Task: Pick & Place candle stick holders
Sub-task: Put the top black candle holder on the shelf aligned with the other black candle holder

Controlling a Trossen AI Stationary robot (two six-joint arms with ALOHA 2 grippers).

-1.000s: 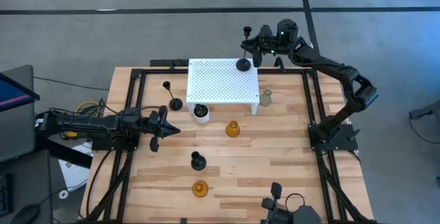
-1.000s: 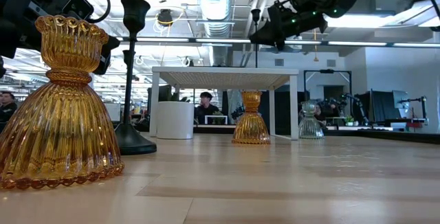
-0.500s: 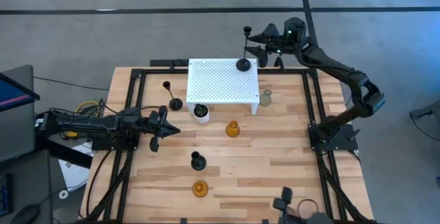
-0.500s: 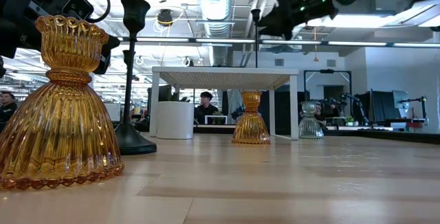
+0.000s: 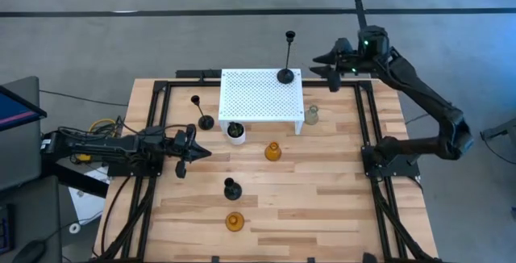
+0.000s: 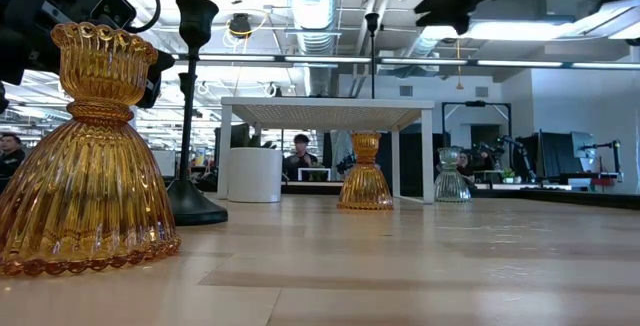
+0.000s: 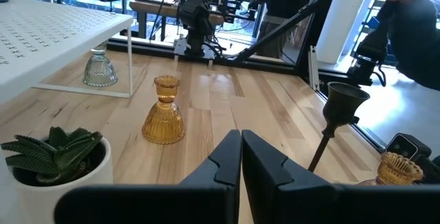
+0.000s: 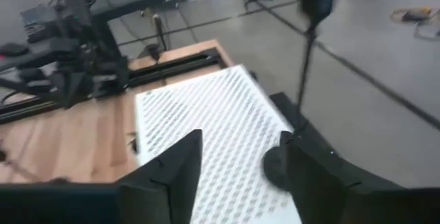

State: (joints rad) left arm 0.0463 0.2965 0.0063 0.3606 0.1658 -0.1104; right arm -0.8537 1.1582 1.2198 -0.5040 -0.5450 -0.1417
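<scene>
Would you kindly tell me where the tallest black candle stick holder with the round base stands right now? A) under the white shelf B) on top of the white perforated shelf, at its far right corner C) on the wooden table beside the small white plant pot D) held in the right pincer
B: the tall black candle stick holder stands upright on the white perforated shelf, and the right pincer hangs open off to its side, clear of it.

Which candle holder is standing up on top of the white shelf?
The tallest black candle stick holder, at the far edge of the white perforated shelf. The other five all stand down on the wooden table.
</scene>
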